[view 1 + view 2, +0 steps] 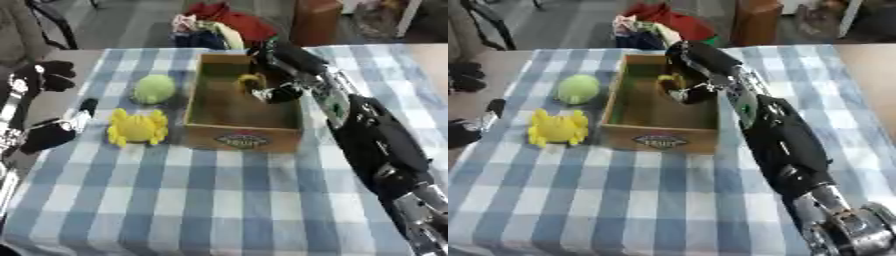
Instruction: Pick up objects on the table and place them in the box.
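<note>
Left eye view: the right hand (278, 92) is reaching down into the wooden box (241, 134) with its fingers curled round a small yellow thing (251, 81), sitting over the far right part of the box. Left of the box on the checked tabletop (219, 200) there's a yellow crab-looking toy (136, 127) near and a green ball (155, 89) just behind it, neither touching the box. The left hand (48, 136) is at the left edge, its fingers spread open and holding nothing. Right eye view: same story, nothing new. Both leftover toys look soft and light to me, probably squishy, so I'd grab the crab across its body and cup the ball, since it'll likely roll.
</note>
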